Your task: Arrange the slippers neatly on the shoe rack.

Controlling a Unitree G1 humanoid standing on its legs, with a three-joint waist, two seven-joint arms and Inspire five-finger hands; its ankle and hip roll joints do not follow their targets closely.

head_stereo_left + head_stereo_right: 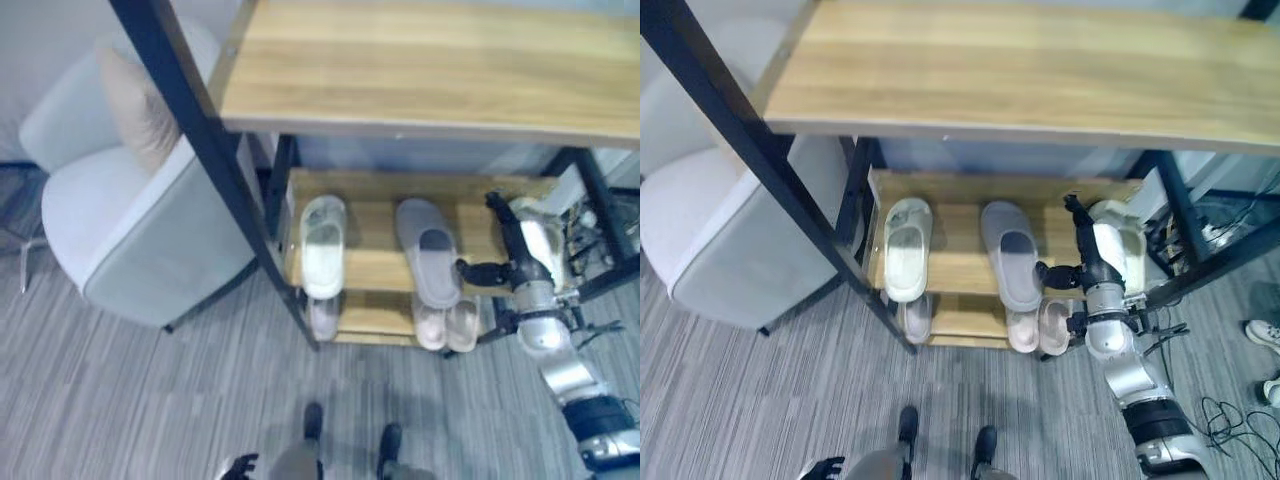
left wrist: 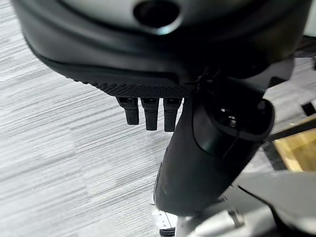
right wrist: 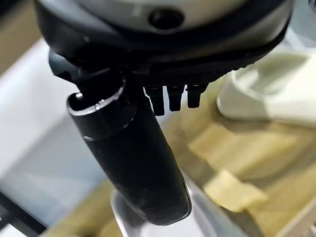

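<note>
1. You get soft, even indoor light from above; the pale wooden top shelf (image 1: 1040, 70) of the black-framed shoe rack is brightest.
2. That shelf shades the lower wooden shelf (image 1: 375, 262) and the striped grey floor (image 1: 120, 400) beneath.
3. Straight frame bars bow toward the head views' edges.
4. In your right wrist view, the near dark right hand (image 3: 133, 163) and the background blur.

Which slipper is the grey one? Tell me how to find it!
Find the wooden shoe rack beside the pale armchair. On its middle shelf lie three slippers. The grey slipper is the one in the middle; a white slipper lies further left.
</note>
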